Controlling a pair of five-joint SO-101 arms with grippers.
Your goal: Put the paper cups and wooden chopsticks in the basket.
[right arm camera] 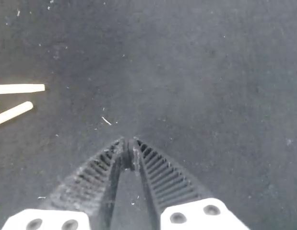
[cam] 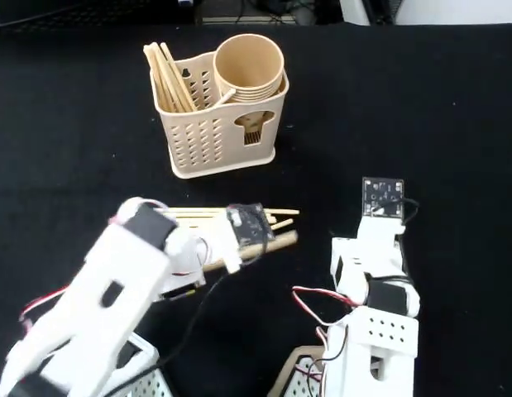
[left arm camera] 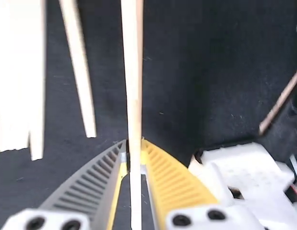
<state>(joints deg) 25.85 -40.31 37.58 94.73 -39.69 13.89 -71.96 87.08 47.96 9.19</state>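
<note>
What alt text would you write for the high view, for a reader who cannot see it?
On a black table, the left gripper is shut on one chopstick beside loose chopsticks. Behind stands a basket holding stacked cups and more chopsticks; the right arm rests apart.

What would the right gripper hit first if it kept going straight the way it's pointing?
Most likely only the black table cloth. The right gripper, shut, points at a bare patch; the wooden chopstick ends lie off to one side of its line, though depth is unclear.
</note>
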